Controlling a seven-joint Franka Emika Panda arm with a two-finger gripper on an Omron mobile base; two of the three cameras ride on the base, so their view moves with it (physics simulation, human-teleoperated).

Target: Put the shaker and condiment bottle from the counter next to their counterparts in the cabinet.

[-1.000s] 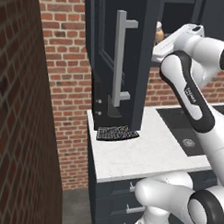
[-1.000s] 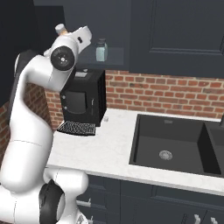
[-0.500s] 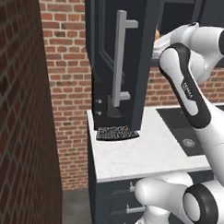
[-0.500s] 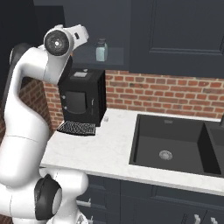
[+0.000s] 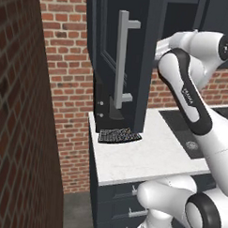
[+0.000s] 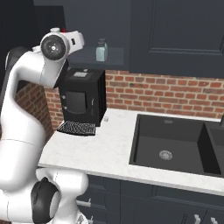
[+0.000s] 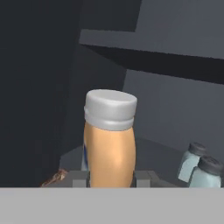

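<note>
**Bottle in hand, at the shelf — set it down beside its match**

Tool is pinching the condiment bottle low on its body, one finger each side, bottle upright, pale cap up. You're looking into the open cabinet.

How I'd do the placement:
- Left of the bottle in the hand view there's a small brown object low on the shelf floor; can't tell what it is. Don't drift that way.
- Bottle base is hidden behind the fingers, so I can't tell if it's touching the shelf yet. Go down slowly and let go only once it's seated flat.
- Right of the bottle, two grey-blue jars stand close together on the same shelf; one is likely the shaker, already in. Keep clear of them on the way in and when backing out.
- Back straight out along the approach line; shelf above sits low, little headroom.

Surface and room:
- Left base view: brick wall far left, then the cabinet door swung open with its long silver handle, right by the arm.
- Below it, the white marbled countertop carries the black coffee machine and its drip grille.
- Right base view: a grey-blue jar shows on the shelf, the sink to the right.
</note>
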